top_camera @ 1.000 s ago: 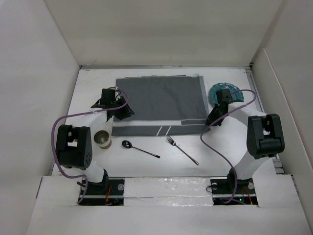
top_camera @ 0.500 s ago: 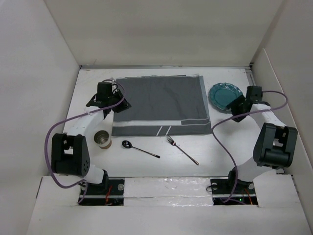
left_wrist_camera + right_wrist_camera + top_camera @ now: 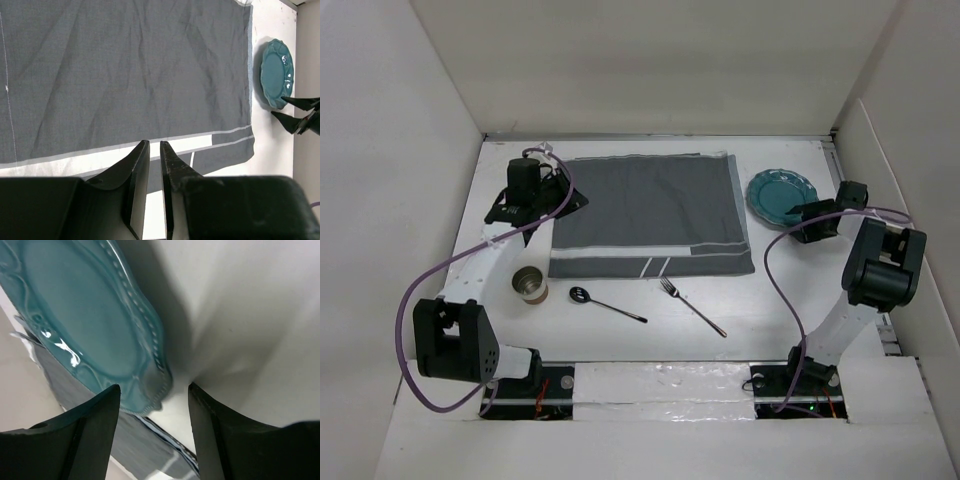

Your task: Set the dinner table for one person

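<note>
Dinner table [image 3: 620,340]: flat, matte white, spanned the whole floor ahead of both bases. 1 placemat [image 3: 645,205]: dk grey woven cloth, rect., pale stripes along near edge, lightly creased. 1 plate [image 3: 780,195]: glossy teal, scalloped beaded rim, just R of mat. 1 cup [image 3: 529,284]: round, by mat's near-L corner. 1 spoon [image 3: 605,305] + 1 fork [image 3: 692,306]: shiny metal, apart, on near side of mat. Left gripper [image 3: 151,146] over mat's L edge, jaws a thin slit apart, nothing betw. Right gripper [image 3: 155,387] spread wide at plate rim, empty.
</note>
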Motion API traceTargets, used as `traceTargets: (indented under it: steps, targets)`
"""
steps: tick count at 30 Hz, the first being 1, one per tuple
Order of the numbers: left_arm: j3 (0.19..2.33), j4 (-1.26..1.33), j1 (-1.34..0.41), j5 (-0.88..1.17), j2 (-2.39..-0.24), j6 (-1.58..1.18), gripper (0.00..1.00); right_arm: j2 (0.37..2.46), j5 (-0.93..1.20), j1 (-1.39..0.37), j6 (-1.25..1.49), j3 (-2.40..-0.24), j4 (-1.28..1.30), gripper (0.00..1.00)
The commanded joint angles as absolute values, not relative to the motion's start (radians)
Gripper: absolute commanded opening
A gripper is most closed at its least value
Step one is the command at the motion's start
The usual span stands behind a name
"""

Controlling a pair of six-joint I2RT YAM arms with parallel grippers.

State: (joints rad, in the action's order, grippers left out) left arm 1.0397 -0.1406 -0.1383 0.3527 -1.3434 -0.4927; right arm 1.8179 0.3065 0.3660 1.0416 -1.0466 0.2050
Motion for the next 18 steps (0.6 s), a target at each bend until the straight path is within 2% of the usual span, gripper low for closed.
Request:
traceTargets:
  steps: [1,3,4,7,8,10,12,13,18]
  targets:
    - [1.034,-0.135,-0.141,0.356,-1.289,-0.477,0.13,1.856,0.286,0.345,1.14,-1.092,0.195,0.6]
    - [1.04,-0.135,-0.141,0.354,-1.284,-0.482,0.13,1.874,0.265,0.334,1.192,-1.095,0.209,0.56]
    - [1.046,-0.133,-0.141,0.351,-1.282,-0.489,0.13,1.878,0.261,0.334,1.213,-1.088,0.2,0.49]
    - [1.051,-0.129,-0.141,0.353,-1.27,-0.495,0.14,1.894,0.255,0.322,1.293,-1.054,0.164,0.39]
    - [1.051,-0.129,-0.141,0.351,-1.266,-0.495,0.14,1.898,0.253,0.313,1.319,-1.048,0.16,0.33]
    - [1.055,-0.138,-0.141,0.35,-1.253,-0.494,0.15,1.879,0.238,0.313,1.331,-1.026,0.138,0.14]
    - [1.06,-0.144,-0.141,0.35,-1.243,-0.486,0.16,1.841,0.207,0.313,1.324,-1.014,0.114,0.03]
    - [1.068,-0.147,-0.141,0.354,-1.239,-0.485,0.16,1.816,0.193,0.313,1.319,-1.005,0.091,0.0]
    - [1.129,-0.167,-0.141,0.403,-1.262,-0.437,0.2,1.59,0.166,0.313,1.158,-1.022,0.025,0.0]
